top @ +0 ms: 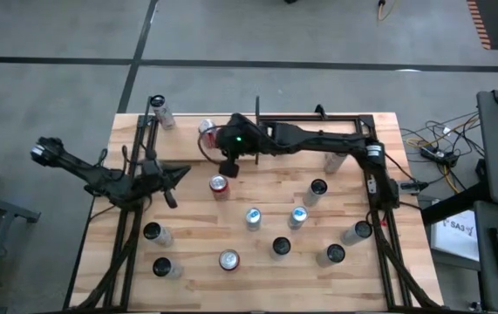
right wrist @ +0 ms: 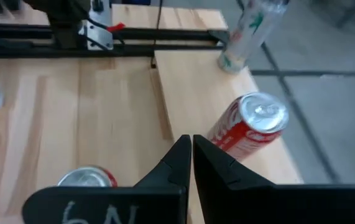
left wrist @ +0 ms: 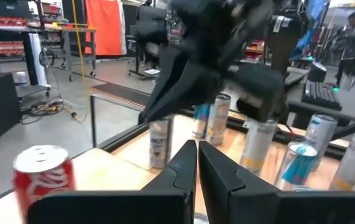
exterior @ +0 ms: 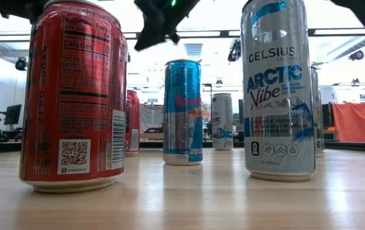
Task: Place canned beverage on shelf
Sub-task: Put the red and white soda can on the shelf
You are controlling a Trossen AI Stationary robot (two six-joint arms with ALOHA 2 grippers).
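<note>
Your right gripper [top: 228, 167] is hanging with its fingers pressed together on nothing, above the table a little left of center, with the arm reaching in from the right edge across the far half. In the right wrist view, its fingers [right wrist: 178, 163] are meeting in a thin seam, pointing between two red cans. One red can [top: 219, 185] is standing on the table just on the near side of the gripper. The other red can [top: 206, 129] is standing beyond it on the shelf [top: 187, 131], the pale panel lying along the far edge of the table toward the far left corner, with black rods at its edges. A clear-labelled can [top: 162, 113] is standing nearer that corner of the shelf.

Your left gripper [top: 181, 173] is also sitting closed and empty, over the left side of the table, pointing toward the right gripper.

Two blue cans [top: 253, 218] are standing near the middle of the table. More cans are standing toward the near edge and the right edge, among them a red-topped one [top: 228, 260] by the near edge.
</note>
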